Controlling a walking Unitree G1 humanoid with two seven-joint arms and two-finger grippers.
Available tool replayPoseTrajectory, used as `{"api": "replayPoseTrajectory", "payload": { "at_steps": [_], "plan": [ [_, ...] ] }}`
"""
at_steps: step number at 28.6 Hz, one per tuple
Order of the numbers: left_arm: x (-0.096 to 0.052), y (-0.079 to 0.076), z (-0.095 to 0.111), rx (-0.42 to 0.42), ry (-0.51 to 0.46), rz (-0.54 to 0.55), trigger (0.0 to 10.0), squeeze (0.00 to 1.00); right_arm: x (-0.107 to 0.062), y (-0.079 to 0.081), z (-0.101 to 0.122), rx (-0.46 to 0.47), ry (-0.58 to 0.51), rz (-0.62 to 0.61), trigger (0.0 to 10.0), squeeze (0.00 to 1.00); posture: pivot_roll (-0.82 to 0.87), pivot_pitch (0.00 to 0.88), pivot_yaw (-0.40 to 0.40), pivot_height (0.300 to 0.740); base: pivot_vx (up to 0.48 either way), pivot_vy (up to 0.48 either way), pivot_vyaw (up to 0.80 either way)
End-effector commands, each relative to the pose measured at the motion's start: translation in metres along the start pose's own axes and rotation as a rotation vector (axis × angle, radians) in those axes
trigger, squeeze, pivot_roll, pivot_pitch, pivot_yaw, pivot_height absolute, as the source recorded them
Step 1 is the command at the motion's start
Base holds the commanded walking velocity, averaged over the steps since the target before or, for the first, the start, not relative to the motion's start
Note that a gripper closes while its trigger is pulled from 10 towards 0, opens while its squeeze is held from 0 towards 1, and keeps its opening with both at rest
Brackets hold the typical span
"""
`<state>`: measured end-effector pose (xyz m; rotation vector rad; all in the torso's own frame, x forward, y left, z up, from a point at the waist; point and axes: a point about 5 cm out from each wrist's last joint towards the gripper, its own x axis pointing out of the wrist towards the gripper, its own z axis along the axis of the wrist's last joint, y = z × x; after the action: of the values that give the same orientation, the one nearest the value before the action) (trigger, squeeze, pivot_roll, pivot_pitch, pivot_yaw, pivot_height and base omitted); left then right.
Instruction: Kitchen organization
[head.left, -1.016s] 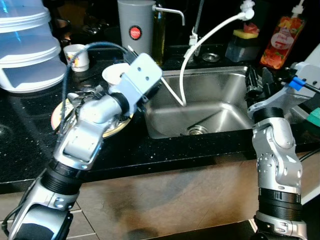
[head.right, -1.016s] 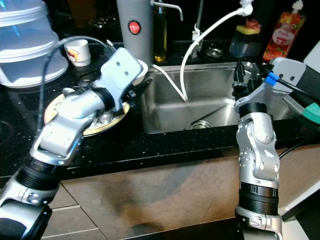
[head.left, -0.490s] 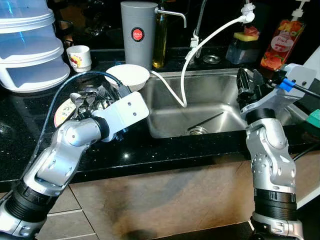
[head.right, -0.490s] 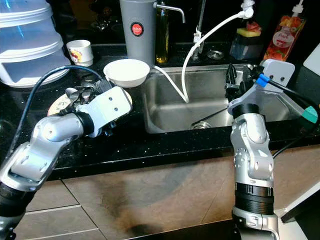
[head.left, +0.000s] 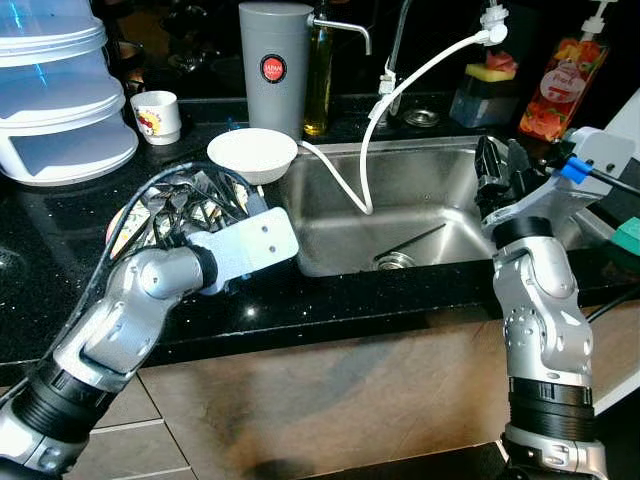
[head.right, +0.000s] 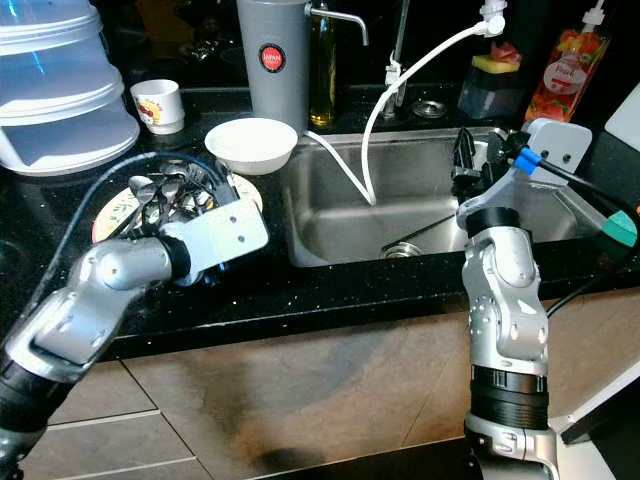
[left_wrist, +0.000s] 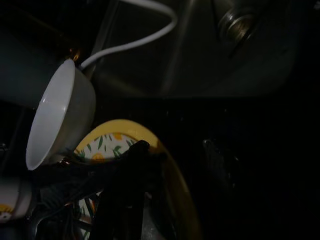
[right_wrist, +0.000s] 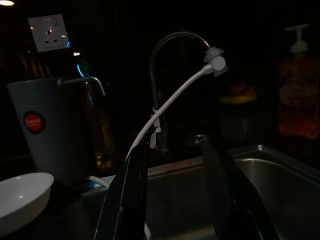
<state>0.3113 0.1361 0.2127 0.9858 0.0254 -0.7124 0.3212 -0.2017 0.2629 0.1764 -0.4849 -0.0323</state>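
Observation:
A white bowl (head.left: 252, 153) stands on the black counter at the sink's left corner. In front of it lies a yellow flowered plate (head.right: 106, 214) with several pieces of metal cutlery (head.right: 160, 190) heaped on it. My left gripper (left_wrist: 175, 147) hovers low over the plate's right side, open. One finger is above the plate's rim and the other is over the dark counter. My right gripper (head.left: 500, 165) is raised over the right part of the steel sink (head.left: 450, 200). It is open and holds nothing.
A thin dark utensil (head.left: 415, 240) lies in the sink near the drain. A white hose (head.left: 420, 70) hangs from the tap into the basin. Behind stand a grey canister (head.left: 272, 65), an oil bottle (head.left: 320, 70), a small cup (head.left: 157, 115), stacked plastic containers (head.left: 55, 90) and a soap bottle (head.left: 562, 85).
My left gripper has drawn back from the white bowl and dropped toward the plate, leaving the bowl standing free. The right arm has barely shifted.

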Motion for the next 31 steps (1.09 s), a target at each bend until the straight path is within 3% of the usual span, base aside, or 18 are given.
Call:
{"api": "replayPoseTrajectory", "payload": {
  "at_steps": [1, 3, 4, 5, 6, 7, 8, 9, 20, 21, 22, 24, 27, 31],
  "plan": [
    [0.003, -0.004, -0.006, 0.026, 0.027, 0.000, 10.0, 0.00, 0.000, -0.002, 0.001, -0.002, -0.006, -0.010, 10.0, 0.00, 0.04, 0.000, -0.038, 0.740, 0.000, 0.000, 0.00],
    [0.006, -0.005, -0.009, 0.025, 0.034, 0.019, 10.0, 0.00, 0.001, -0.002, 0.001, -0.002, -0.006, -0.009, 10.0, 0.00, 0.03, 0.000, -0.040, 0.740, 0.000, 0.000, 0.00],
    [0.010, -0.004, -0.011, 0.034, 0.045, 0.048, 8.1, 0.00, 0.001, -0.003, 0.001, -0.003, -0.007, -0.008, 10.0, 0.00, 0.03, 0.000, -0.040, 0.740, 0.000, 0.000, 0.00],
    [0.010, -0.004, -0.011, 0.034, 0.045, 0.048, 8.1, 0.00, 0.001, -0.003, 0.001, -0.003, -0.007, -0.008, 10.0, 0.00, 0.03, 0.000, -0.040, 0.740, 0.000, 0.000, 0.00],
    [0.012, -0.003, -0.013, 0.055, 0.054, 0.068, 2.8, 0.00, 0.001, -0.003, 0.001, -0.003, -0.007, -0.008, 10.0, 0.00, 0.03, 0.000, -0.040, 0.740, 0.000, 0.000, 0.00],
    [0.012, -0.003, -0.013, 0.055, 0.054, 0.068, 2.8, 0.00, 0.001, -0.003, 0.001, -0.003, -0.007, -0.008, 10.0, 0.00, 0.03, 0.000, -0.040, 0.740, 0.000, 0.000, 0.00],
    [0.013, -0.002, -0.013, 0.058, 0.054, 0.080, 0.3, 0.00, 0.001, -0.003, 0.001, -0.004, -0.007, -0.008, 10.0, 0.00, 0.03, 0.000, -0.040, 0.740, 0.000, 0.000, 0.00],
    [0.014, 0.002, -0.012, 0.060, 0.044, 0.109, 0.0, 0.00, 0.002, -0.003, 0.002, -0.004, -0.008, -0.009, 10.0, 0.00, 0.03, 0.000, -0.041, 0.740, 0.000, 0.000, 0.00],
    [0.014, 0.027, 0.004, 0.106, -0.051, 0.302, 0.0, 0.00, 0.002, -0.003, 0.002, -0.005, -0.010, -0.005, 10.0, 0.00, 0.03, 0.000, -0.045, 0.740, 0.000, 0.000, 0.00],
    [0.013, 0.034, 0.010, 0.121, -0.086, 0.378, 0.0, 0.00, 0.003, -0.003, 0.002, -0.005, -0.010, -0.004, 10.0, 0.00, 0.03, 0.000, -0.046, 0.740, 0.000, 0.000, 0.00],
    [0.012, 0.042, 0.017, 0.135, -0.127, 0.449, 10.0, 0.00, 0.003, -0.003, 0.003, -0.006, -0.011, -0.003, 10.0, 0.00, 0.03, 0.000, -0.048, 0.740, 0.000, 0.000, 0.00],
    [0.010, 0.053, 0.027, 0.162, -0.173, 0.559, 10.0, 0.00, 0.004, -0.003, 0.003, -0.008, -0.012, -0.002, 10.0, 0.00, 0.02, 0.000, -0.046, 0.740, 0.000, 0.000, 0.00],
    [0.009, 0.058, 0.028, 0.151, -0.184, 0.608, 10.0, 0.00, 0.004, -0.004, 0.004, -0.009, -0.014, -0.003, 10.0, 0.00, 0.02, 0.000, -0.048, 0.740, 0.000, 0.000, 0.00],
    [0.015, 0.047, 0.007, 0.173, -0.050, 0.409, 10.0, 0.00, 0.004, -0.004, 0.004, -0.011, -0.016, -0.001, 10.0, 0.00, 0.02, 0.000, -0.048, 0.740, 0.000, 0.000, 0.00]
  ]
}}
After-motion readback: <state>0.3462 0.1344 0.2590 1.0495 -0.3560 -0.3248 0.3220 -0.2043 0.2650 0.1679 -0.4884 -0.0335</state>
